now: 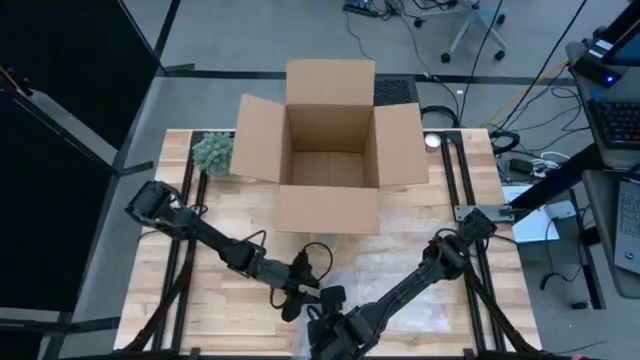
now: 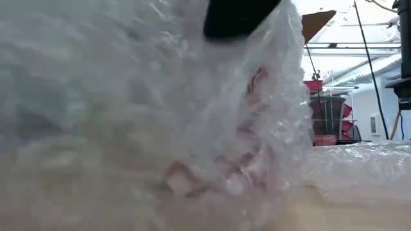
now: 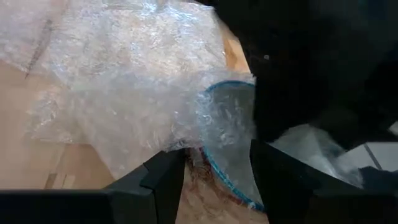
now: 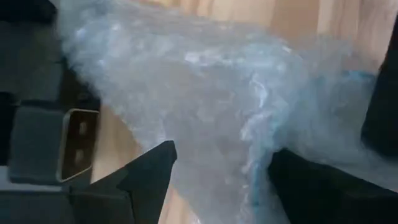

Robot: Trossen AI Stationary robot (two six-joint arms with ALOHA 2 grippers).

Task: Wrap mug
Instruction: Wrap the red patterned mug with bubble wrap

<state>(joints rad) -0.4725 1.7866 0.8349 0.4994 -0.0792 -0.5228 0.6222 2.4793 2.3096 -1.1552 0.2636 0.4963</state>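
Wooden table [image 1: 210, 240] under bubble wrap [image 1: 420, 285]

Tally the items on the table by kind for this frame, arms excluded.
Cardboard box: 1
Green plant: 1
Bubble wrap sheet: 1
Mug, blue-rimmed, under the wrap: 1
Small round white item: 1
Total: 5

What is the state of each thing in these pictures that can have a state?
cardboard box: open, flaps folded out, looks empty.
bubble wrap: crumpled, draped over the mug.
mug: partly covered, blue rim showing.
left gripper: open, fingers either side of the wrapped mug.
right gripper: open, bubble wrap between its fingers.
green plant: standing beside the box, untouched.
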